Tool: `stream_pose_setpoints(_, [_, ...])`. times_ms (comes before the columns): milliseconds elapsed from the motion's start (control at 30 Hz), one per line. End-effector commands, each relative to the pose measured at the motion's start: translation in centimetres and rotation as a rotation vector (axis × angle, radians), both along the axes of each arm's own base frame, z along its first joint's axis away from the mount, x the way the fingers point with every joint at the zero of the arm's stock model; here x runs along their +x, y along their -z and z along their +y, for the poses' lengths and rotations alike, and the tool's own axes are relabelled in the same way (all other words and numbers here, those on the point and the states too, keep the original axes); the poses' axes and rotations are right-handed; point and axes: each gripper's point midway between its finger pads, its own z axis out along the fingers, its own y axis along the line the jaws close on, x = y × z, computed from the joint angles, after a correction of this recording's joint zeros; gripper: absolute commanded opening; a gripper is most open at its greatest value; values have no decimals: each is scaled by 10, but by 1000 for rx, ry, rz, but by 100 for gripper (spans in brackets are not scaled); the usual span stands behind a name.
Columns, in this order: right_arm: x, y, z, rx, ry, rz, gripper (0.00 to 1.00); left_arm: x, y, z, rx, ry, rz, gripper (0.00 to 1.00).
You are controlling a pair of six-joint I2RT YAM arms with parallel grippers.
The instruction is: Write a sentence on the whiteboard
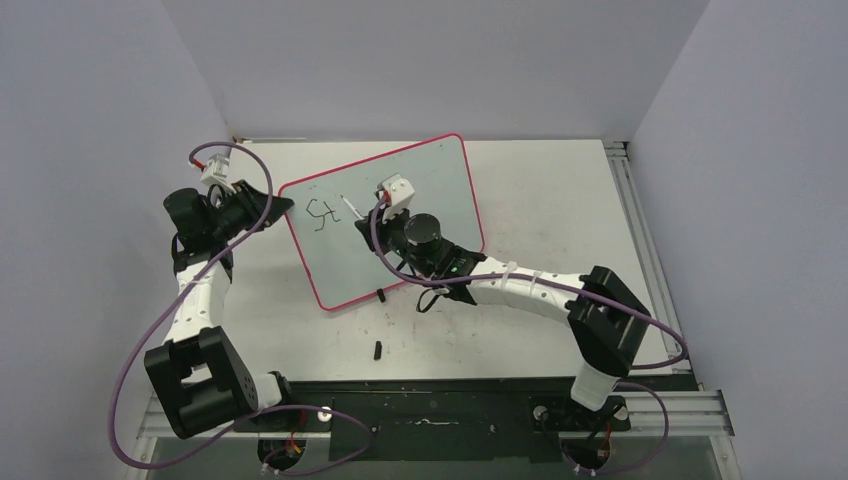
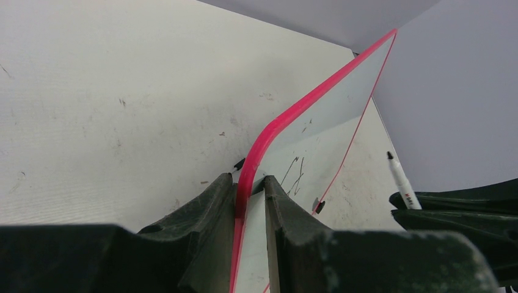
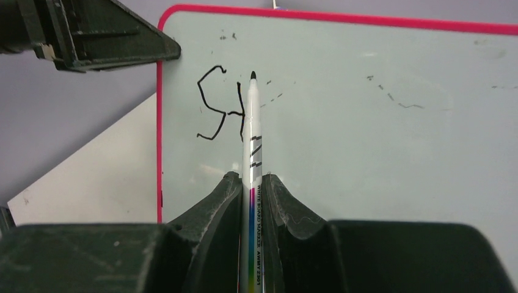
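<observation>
**Board pinned at its rim, pen in hand, only "St" down so far**

The whiteboard (image 1: 340,265) is held up at a tilt on the desk (image 1: 560,200). My left gripper (image 2: 249,195) is closed narrow on the board's pink-red left rim, and my right gripper (image 3: 250,189) is clamped on the marker (image 3: 251,134) mid-barrel. The marker's tip is just beside the first strokes of the sentence (image 3: 218,110), but I cannot tell whether it touches. I judge the board thin, stiff, light and glossy, so it is likely to skate on its small feet under pen pressure. The rim is the sensible hold, since it leaves the writing face clear. The marker looks slim and slick and could twist in the gripper, so I'd press lightly.
</observation>
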Motion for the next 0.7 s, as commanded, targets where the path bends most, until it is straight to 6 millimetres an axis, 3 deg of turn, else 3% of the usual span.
stream_pose_setpoints(0, [1, -11, 15, 12, -39, -26, 5, -1, -13, 2, 33, -4, -47, 20])
stream_pose_setpoints(200, [8, 6, 19, -16, -21, 2, 5, -1, -13, 2, 33, -3, -46, 20])
stream_pose_setpoints(667, [16, 22, 29, -52, -12, 31, 5, -1, -14, 1, 29, 0, -49, 20])
